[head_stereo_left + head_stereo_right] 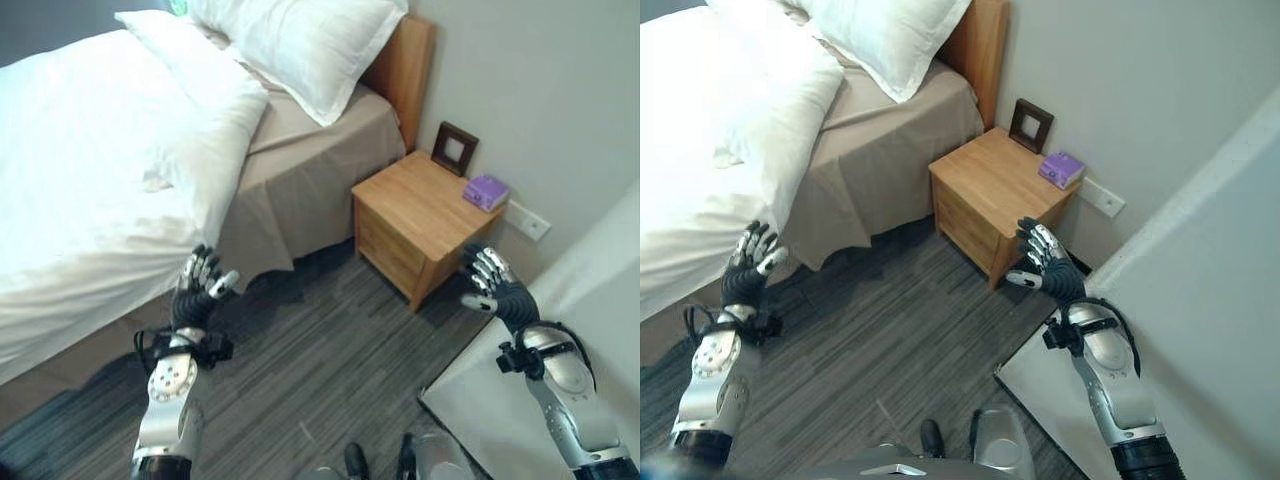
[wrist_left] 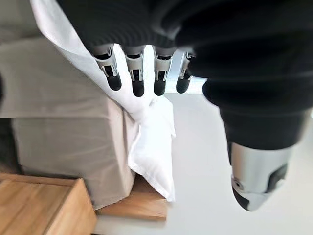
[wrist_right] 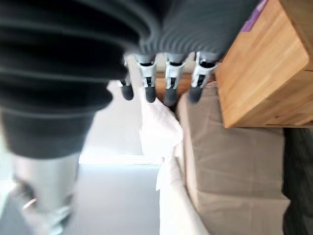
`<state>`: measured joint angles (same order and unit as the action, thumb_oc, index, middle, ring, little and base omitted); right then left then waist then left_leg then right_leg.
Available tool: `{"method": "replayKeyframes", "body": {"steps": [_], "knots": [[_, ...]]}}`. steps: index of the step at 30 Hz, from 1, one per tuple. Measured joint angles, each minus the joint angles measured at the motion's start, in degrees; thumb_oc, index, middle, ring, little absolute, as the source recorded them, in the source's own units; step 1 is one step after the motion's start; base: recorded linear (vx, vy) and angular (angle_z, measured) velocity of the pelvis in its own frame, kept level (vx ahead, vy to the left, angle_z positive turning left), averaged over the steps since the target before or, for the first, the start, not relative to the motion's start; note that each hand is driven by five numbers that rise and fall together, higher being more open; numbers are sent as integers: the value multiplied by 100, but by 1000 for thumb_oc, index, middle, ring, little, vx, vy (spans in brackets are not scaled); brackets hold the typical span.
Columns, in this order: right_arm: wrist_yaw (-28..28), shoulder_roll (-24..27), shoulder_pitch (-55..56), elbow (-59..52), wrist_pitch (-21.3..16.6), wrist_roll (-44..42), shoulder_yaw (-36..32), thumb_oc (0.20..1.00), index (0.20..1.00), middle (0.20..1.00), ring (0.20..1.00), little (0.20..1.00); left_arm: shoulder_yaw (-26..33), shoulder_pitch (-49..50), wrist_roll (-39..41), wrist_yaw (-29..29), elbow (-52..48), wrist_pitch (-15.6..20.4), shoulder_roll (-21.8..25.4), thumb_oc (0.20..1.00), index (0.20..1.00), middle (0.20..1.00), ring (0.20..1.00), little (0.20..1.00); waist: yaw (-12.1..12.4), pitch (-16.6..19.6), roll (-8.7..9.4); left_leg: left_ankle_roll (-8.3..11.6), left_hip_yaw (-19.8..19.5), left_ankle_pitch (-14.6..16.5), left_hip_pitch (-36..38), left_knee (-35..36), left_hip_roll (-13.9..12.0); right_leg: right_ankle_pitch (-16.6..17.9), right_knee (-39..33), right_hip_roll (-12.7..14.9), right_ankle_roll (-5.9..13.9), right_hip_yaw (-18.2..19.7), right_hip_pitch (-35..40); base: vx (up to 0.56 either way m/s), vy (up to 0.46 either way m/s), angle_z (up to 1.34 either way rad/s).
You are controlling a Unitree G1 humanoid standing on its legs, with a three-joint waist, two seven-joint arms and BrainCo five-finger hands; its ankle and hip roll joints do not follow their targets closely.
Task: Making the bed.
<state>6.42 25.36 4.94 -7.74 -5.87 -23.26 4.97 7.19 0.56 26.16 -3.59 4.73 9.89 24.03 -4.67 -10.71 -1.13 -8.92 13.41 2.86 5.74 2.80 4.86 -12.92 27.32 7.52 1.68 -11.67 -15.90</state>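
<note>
White duvet point(image 1: 90, 190) lies rumpled, pillows point(image 1: 300, 45) askew; left hand point(image 1: 200, 285) and right hand point(image 1: 495, 280) open, empty. Bed-making apparently unstarted.

The robot is raising both arms before it, the left hand point(image 1: 203, 283) and right hand point(image 1: 493, 280) held about level with fingers point(image 2: 138, 81) straight, grasping nothing.

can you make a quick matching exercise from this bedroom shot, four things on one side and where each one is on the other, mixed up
Things:
1. picture frame
2. purple box
3. pillow
4. left hand

Places:
a. at the head of the bed, by the headboard
b. raised over the floor beside the duvet's hanging edge
c. leaning on the wall at the back of the nightstand
d. on the nightstand's top, near the wall socket

Pairs: 1-c, 2-d, 3-a, 4-b
</note>
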Motion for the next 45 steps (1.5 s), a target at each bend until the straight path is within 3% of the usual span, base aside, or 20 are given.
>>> {"method": "replayKeyframes", "body": {"steps": [3, 4, 7, 10, 11, 13, 15, 18, 19, 21, 23, 25, 27, 29, 34, 38, 39, 40, 43, 45], "knots": [[48, -192, 514, -38, -8, 23, 105, 1000, 1000, 1000, 1000, 1000, 6, -66, -1, -7, 39, 14, -12, 1000, 1000, 1000, 1000, 1000, 8, -5, -35, 319, -134, 204, 284, 13, -180, 788, -1725, -564, 60, 611, -5, 386, -149, 10], [75, -249, 687, -33, 17, 22, 127, 1000, 1000, 1000, 1000, 1000, -125, -324, -3, 0, 207, 9, -48, 1000, 1000, 1000, 1000, 1000, -5, -24, -75, 424, -486, 300, 359, 35, -292, 1141, -2602, -899, 180, 1147, 40, 305, -173, 47], [73, -298, 749, 47, 56, 61, 209, 1000, 1000, 1000, 1000, 1000, -474, -607, -6, 34, 237, 9, -155, 1000, 1000, 1000, 1000, 1000, -88, 22, 123, 544, -751, 373, 595, 5, -151, 1672, -3252, -887, 91, 1206, 397, 283, -213, 95], [73, -655, 949, 178, 8, 50, 269, 1000, 1000, 1000, 1000, 1000, -658, -312, -4, 158, -93, 16, -267, 1000, 1000, 1000, 1000, 1000, -129, 96, 193, 811, -1072, 578, 938, -6, -62, 2389, -3150, -774, -108, 1352, 962, 330, -326, 85], [77, -698, 921, 275, -23, 30, 273, 1000, 1000, 1000, 1000, 1000, -670, -195, 5, 167, -173, 38, -326, 1000, 1000, 1000, 1000, 1000, -121, 76, 60, 879, -1016, 634, 917, -18, -182, 2371, -3063, -864, -142, 1265, 940, 406, -465, 27], [45, -823, 1014, 389, -35, -30, 276, 1000, 1000, 1000, 1000, 1000, -653, -151, 48, 167, -167, 35, -413, 1000, 1000, 1000, 1000, 1000, -137, 83, 107, 948, -948, 727, 777, -406, -209, 2340, -3095, -864, -216, 1220, 1059, 272, -386, 5], [17, -939, 1019, 467, -53, -133, 296, 1000, 1000, 1000, 1000, 1000, -634, -170, 72, 144, -55, 34, -506, 1000, 1000, 1000, 1000, 1000, -152, 73, 133, 1275, -806, 940, 245, -1620, -267, 1946, -2786, -1011, -353, 1034, 1148, 253, -419, -22], [-10, -976, 1043, 366, -127, -240, 382, 1000, 1000, 1000, 1000, 1000, -625, -222, 274, 99, -41, 68, -676, 1000, 1000, 1000, 1000, 1000, -165, 46, 140, 1372, -496, 857, -671, -3552, -445, 1575, -2886, -1094, -589, 1000, 1643, 129, -209, -20], [-43, -984, 1045, 365, -127, -266, 431, 1000, 1000, 1000, 1000, 1000, -676, -229, 291, 32, -7, 71, -649, 1000, 1000, 1000, 1000, 1000, -169, -11, 301, 1276, -157, 814, -852, -4162, -574, 1756, -3231, -948, -633, 956, 1991, 111, -132, -3], [-113, -968, 1049, 357, -166, -277, 380, 1000, 1000, 1000, 1000, 1000, -680, -377, 292, -1, -18, 90, -614, 1000, 1000, 1000, 1000, 1000, -290, -45, 492, 1293, -224, 885, -1146, -3536, -639, 1581, -3289, -701, -686, 676, 2012, 105, -63, 60], [-128, -886, 995, 295, -162, -329, 59, 1000, 1000, 1000, 1000, 1000, -671, -489, 292, -48, -27, 90, -597, 1000, 1000, 1000, 1000, 1000, -337, -145, 600, 1120, -285, 724, -1392, -2186, -614, 1497, -3289, -398, -553, 361, 1999, 134, 39, 90], [-182, -423, 790, 302, -160, -369, -172, 1000, 1000, 1000, 1000, 1000, -660, -434, 291, -94, -19, 90, -558, 1000, 1000, 1000, 1000, 1000, -300, -97, 431, 814, -313, 479, -1521, -1179, -677, 1405, -3290, -360, -383, 223, 2035, 182, 59, 49], [-223, 95, 448, 317, -174, -364, -294, 1000, 1000, 1000, 1000, 1000, -617, -261, 289, -122, 2, 124, -505, 1000, 1000, 1000, 1000, 1000, -180, -41, 105, 1028, -599, 296, -1417, -443, -643, 1272, -3168, -479, -119, 363, 2086, 339, 132, 6], [-223, 141, 318, 297, -193, -364, -390, 1000, 1000, 1000, 1000, 1000, -565, -218, 288, -175, -2, 126, -415, 1000, 1000, 1000, 1000, 1000, -174, -37, 97, 1239, -645, 154, -1302, -286, -471, 1154, -3151, -409, -25, 559, 2129, 284, 119, 35], [-213, 105, 114, 295, -191, -357, -473, 1000, 1000, 1000, 1000, 1000, -391, 66, 281, -252, -50, 134, -269, 1000, 1000, 1000, 1000, 1000, 5, -36, 146, 1260, -417, -9, -1049, -345, -155, 888, -3037, -37, 148, 939, 2337, 425, 277, 12], [-216, 8, 97, 307, -182, -356, -419, 1000, 1000, 1000, 1000, 1000, -291, 140, 275, -280, -11, 140, -150, 1000, 1000, 1000, 1000, 1000, 20, -21, 181, 815, 24, -166, -862, -381, -79, 698, -2707, 98, 221, 1191, 2299, 396, 370, -48], [-219, 11, 12, 312, -168, -282, -335, 1000, 1000, 1000, 1000, 1000, -285, 137, 262, -299, -2, 139, -116, 1000, 1000, 1000, 1000, 1000, 69, -22, 125, 446, 144, -178, -707, -214, -113, 716, -2088, 48, 432, 1239, 1989, 282, 357, -97], [-227, 5, -124, 316, -149, -192, -227, 1000, 1000, 1000, 1000, 1000, -287, 123, 243, -312, 6, 137, -59, 1000, 1000, 1000, 1000, 1000, 70, -10, 49, 286, 262, -268, -652, -123, -207, 661, -1215, -29, 508, 1240, 1492, 290, 362, -104], [-202, -39, -207, 238, -163, -157, 13, 1000, 1000, 1000, 1000, 1000, -377, -183, 212, -295, -3, 135, 269, 1000, 1000, 1000, 1000, 1000, -154, 71, 152, 235, 399, -235, -362, 26, -123, 553, 433, 52, 531, 1189, 520, 175, 249, -33], [-201, -90, -218, 243, -161, -153, 13, 1000, 1000, 1000, 1000, 1000, -388, -316, 166, -295, -9, 136, 335, 1000, 1000, 1000, 1000, 1000, -172, 64, 119, 228, 491, -231, -183, 161, -104, 525, 421, 35, 437, 1040, 300, 104, 153, -18]]}}
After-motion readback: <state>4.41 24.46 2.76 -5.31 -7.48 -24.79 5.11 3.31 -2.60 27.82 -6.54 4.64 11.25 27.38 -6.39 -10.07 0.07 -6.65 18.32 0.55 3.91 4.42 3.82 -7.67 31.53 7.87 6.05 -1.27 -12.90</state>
